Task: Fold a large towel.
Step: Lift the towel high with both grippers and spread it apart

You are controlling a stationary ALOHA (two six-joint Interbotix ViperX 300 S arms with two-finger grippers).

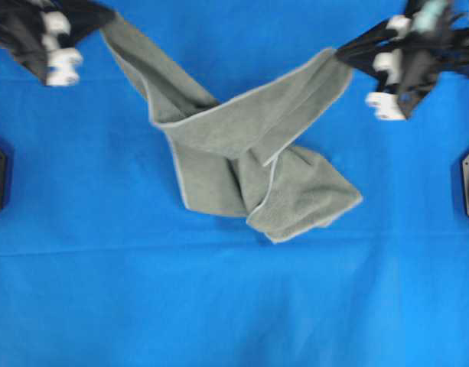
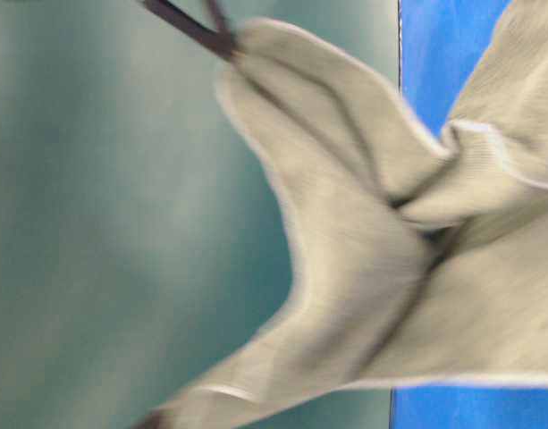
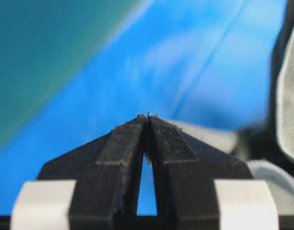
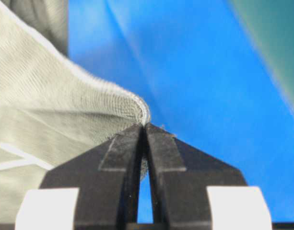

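Overhead view: towel [image 1: 242, 153] hangs stretched btwn both arms over the blue sheet [image 1: 234, 306] on the desk. L gripper [image 1: 104, 19] at top left pinches one corner, R gripper [image 1: 343, 57] at top right pinches another; two bands of cloth run down from them and cross near the middle, w/ the rest bunched in a loose heap at centre, lower folds lying on the sheet, pale hem showing along the edges. Both arms blurred. Table-level view: towel [image 2: 390, 250] fills most of the picture, blurred, one corner drawn up to a dark finger tip at top; sheet [image 2: 443, 54] seen behind at right. L wrist view: fingers [image 3: 120, 148] clenched tip to tip, only a wisp of fibre at the tips; cloth lies just past them to the right, so the grip itself isn't clear here. R wrist view: fingers [image 4: 163, 153] clenched on a towel [image 4: 55, 110] corner, the rounded hem poking out right above the tips, cloth trailing off to the left over the sheet [image 4: 185, 72].
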